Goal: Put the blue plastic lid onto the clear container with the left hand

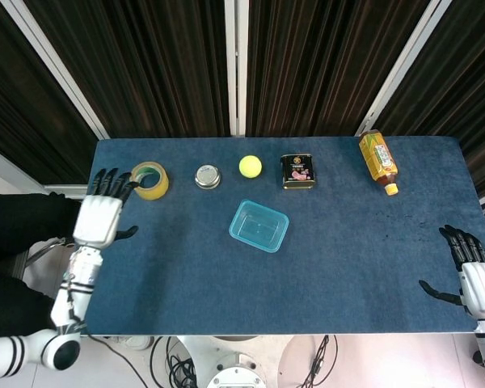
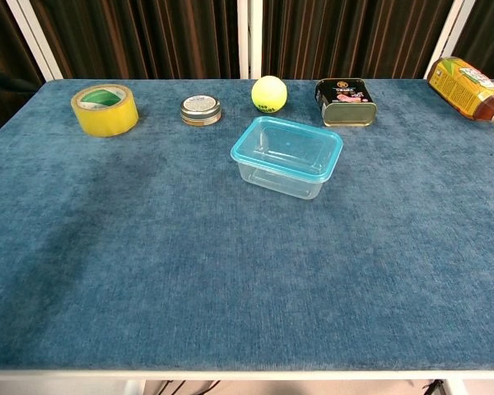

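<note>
At the far left of the head view, the left hand [image 1: 100,215] hangs over the counter's left edge, a white plastic shell with black fingers [image 1: 107,181] spread apart and gripping nothing; its fingertips sit just beside the tape roll [image 1: 149,179]. That roll is a squat ring of glossy yellow tape with a greenish core, lying flat in the upper left of the counter [image 1: 186,275], which is covered in a nappy dark blue fabric like short carpet. Next along the back row comes a small round metal tin [image 1: 208,176] with a dull silver top, then a fuzzy yellow-green tennis ball [image 1: 250,166].

Near the middle of the frame, a little below that row and apart from it, stands the clear container [image 2: 286,170], a rounded-corner rectangular box of see-through plastic set at a slight angle. The blue plastic lid [image 2: 288,147] sits on top of it, translucent turquoise with a raised rim running all the way round.

Right of the ball is a dark, shiny rectangular can [image 1: 297,170] with a printed label. Further right, in the upper right, a bottle [image 1: 378,159] of amber drink lies on its side, yellow cap toward the near edge.

At the lower right of the frame the right hand [image 1: 472,283] hovers off the counter's corner, fingers splayed and holding nothing.
</note>
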Controlling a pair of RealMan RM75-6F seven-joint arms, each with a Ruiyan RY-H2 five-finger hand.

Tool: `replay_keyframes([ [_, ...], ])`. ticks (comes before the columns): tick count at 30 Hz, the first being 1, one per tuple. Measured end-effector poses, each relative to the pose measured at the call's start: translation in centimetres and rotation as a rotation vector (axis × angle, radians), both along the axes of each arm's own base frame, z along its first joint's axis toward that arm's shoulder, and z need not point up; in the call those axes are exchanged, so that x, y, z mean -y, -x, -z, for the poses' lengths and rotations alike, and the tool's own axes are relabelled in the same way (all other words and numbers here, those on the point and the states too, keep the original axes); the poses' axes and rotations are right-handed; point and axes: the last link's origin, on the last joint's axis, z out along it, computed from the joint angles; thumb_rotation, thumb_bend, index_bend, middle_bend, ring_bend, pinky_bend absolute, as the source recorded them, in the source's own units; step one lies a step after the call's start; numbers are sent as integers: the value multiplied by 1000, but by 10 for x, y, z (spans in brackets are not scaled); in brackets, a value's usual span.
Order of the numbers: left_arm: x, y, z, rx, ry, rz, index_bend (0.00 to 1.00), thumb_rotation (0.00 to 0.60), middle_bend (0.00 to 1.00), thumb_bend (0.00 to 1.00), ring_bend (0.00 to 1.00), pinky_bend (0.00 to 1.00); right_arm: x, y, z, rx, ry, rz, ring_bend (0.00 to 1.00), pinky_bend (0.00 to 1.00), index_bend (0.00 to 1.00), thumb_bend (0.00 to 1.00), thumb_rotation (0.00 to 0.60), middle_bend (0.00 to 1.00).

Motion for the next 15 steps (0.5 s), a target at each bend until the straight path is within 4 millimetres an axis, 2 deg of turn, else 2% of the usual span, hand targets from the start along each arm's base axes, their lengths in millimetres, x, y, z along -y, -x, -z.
replay_keyframes([
  [5,45,64,-22,-34,-70,-101,182,600,40,0,0,0,0,-3,1,1,0,-15,0,0,0,78,600,0],
  [8,74,89,-28,-23,-75,-175,182,600,43,0,0,0,-1,-5,3,1,-3,-14,0,0,0,77,600,0],
  [11,100,106,-34,-9,-83,-236,182,600,45,0,0,0,-3,-6,5,0,-3,-14,0,0,0,78,600,0],
  [15,127,117,-42,-3,-135,-286,182,600,45,0,0,0,-4,-9,6,-4,0,-18,0,0,0,78,600,0],
])
